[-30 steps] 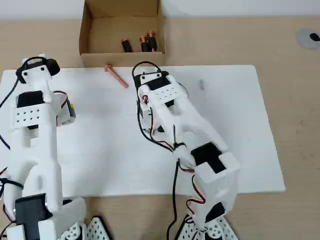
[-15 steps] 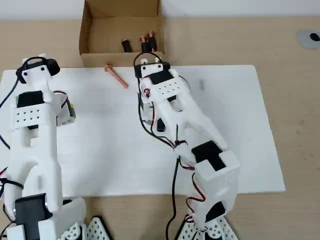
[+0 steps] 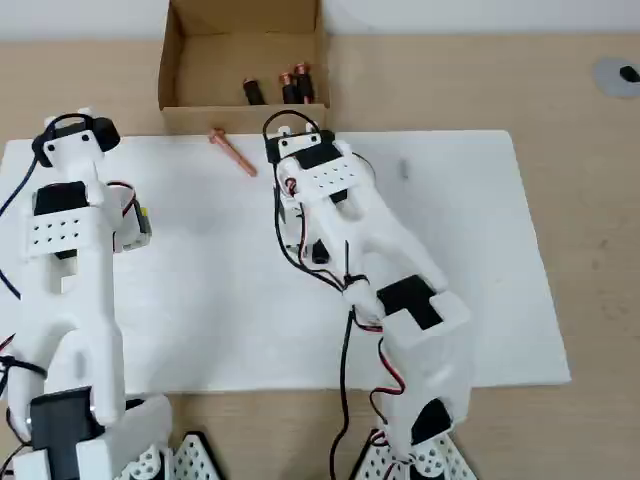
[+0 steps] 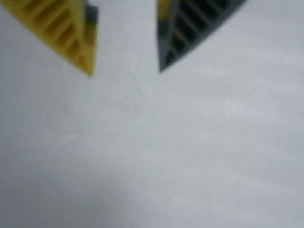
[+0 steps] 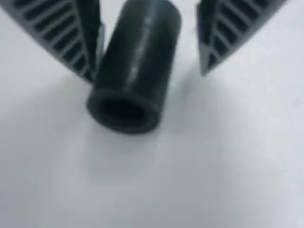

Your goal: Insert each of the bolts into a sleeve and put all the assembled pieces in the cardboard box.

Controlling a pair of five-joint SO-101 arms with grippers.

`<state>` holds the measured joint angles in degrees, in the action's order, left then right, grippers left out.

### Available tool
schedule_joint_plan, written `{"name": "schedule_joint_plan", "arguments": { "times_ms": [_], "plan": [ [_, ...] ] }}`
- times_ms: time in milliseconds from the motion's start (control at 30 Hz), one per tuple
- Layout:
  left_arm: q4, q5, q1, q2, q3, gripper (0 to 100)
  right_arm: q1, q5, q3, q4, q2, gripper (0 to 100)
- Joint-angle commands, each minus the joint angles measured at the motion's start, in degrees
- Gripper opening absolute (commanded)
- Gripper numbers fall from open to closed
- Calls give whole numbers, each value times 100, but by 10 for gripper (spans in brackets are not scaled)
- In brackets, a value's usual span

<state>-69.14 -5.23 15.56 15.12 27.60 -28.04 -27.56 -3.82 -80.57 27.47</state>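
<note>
Right hand [image 5: 147, 73] open, straddling the black sleeve [image 5: 137, 66], nothing gripped | sleeve lies flat on the white sheet [image 3: 200, 300], bore facing my wrist | bolt [image 3: 232, 152] lies far-left of it, just beside the cardboard box [image 3: 172, 80] | left hand [image 4: 124, 70] open, empty | my right arm has stretched slightly farther than a second ago.

A white sheet [image 3: 510, 290] lies flat on the wooden table [image 3: 590, 220]. Bare wood shows past the sheet's far, right and near edges. Well beyond the sheet's far right corner sits a grey round disc [image 3: 608, 80] with something small and dark on it, perhaps a knob. A faint grey mark [image 3: 403, 168] shows on the sheet near its far edge.
</note>
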Motion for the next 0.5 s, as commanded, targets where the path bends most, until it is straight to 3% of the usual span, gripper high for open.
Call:
{"name": "schedule_joint_plan", "arguments": {
  "times_ms": [0,167,367,467],
  "plan": [
    [18,0,-53,251,-62,96,110,70,-224,0,171,149],
    [18,0,-53,251,-62,96,110,70,-576,-18,154,147],
    [18,9,-53,259,-62,96,110,62,-884,-26,171,5],
    [18,9,-53,259,-62,96,110,53,-848,-35,171,9]
  ]
}}
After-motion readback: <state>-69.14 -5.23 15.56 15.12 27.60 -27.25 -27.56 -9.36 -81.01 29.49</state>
